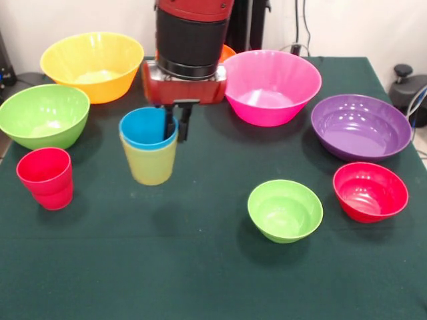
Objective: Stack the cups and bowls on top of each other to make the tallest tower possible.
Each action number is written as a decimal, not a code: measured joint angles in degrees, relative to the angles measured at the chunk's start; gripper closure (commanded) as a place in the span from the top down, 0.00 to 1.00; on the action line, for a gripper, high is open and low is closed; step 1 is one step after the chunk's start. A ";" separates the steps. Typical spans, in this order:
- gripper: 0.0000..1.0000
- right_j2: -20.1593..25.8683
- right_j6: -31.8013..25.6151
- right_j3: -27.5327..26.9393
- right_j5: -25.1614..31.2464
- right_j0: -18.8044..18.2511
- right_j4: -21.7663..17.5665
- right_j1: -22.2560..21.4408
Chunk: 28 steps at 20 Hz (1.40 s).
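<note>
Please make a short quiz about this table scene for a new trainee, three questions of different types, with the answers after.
1. True or false: the blue cup sits nested inside the pale yellow cup.
2. Which bowl stands nearest to the small red bowl? A) large yellow bowl B) purple bowl C) large green bowl
3. Fill in: the claw reaches down at the rim of the ____ cup.

Key
1. True.
2. B, the purple bowl, just behind it.
3. Blue. One finger seems inside the rim and one outside; the cup wall is gripped between them.
</note>
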 measured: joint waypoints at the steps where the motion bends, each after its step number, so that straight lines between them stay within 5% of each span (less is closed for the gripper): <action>1: 0.00 -0.01 0.00 0.00 1.27 0.63 0.74 0.12; 15: 0.00 -0.64 0.00 -3.25 8.87 6.67 4.97 3.19; 28: 0.00 -1.61 0.00 -6.45 9.58 9.34 7.63 4.91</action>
